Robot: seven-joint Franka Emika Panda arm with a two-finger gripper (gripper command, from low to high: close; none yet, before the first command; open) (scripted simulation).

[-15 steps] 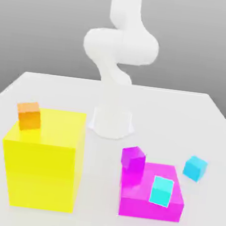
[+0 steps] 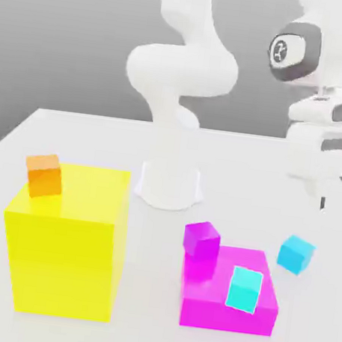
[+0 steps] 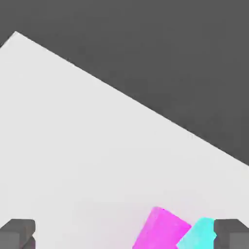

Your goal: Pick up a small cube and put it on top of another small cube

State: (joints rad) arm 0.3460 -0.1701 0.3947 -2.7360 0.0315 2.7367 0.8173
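The gripper is positioned at the upper right of the exterior view, fingers spread, grasping nothing. The sky-blue cube rests on the table, right of centre.

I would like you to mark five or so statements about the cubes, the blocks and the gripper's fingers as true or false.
1. The orange cube sits on the magenta block. False: it sits on the yellow block.
2. The sky-blue cube rests on the table. True.
3. The fingers are closed on the sky-blue cube. False: they stand open and hold nothing.
4. The turquoise cube is on the magenta block. True.
5. The yellow block is shorter than the magenta block. False: the yellow block is taller.
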